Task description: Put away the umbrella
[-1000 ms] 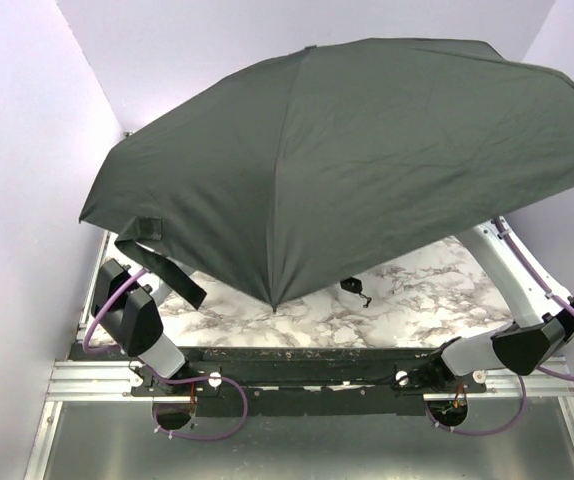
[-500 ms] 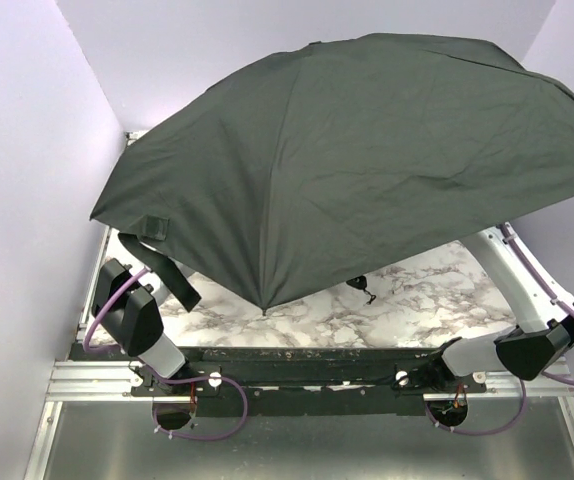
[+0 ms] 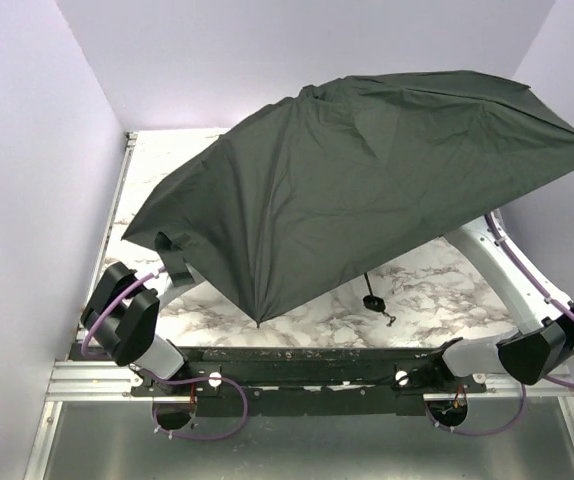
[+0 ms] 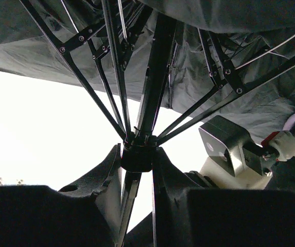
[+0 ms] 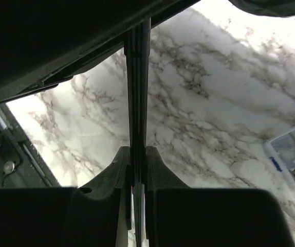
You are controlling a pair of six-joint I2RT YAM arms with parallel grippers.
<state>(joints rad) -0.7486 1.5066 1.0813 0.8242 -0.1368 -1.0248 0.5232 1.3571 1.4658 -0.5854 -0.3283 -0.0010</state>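
Sagging lower than before, the umbrella [image 3: 367, 190] hides both wrists from above under creased matte fabric; left gripper [image 4: 137, 160] clamps its rib hub, right gripper [image 5: 137, 157] its thin shaft

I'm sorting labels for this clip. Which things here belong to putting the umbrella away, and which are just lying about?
Part of the job:
- umbrella, canopy spread above the table
- left hand, closed on its runner
- right hand, closed on its shaft

Just lying about:
- clear plastic box, seen only from the right wrist
- marble table, the surface it sits on
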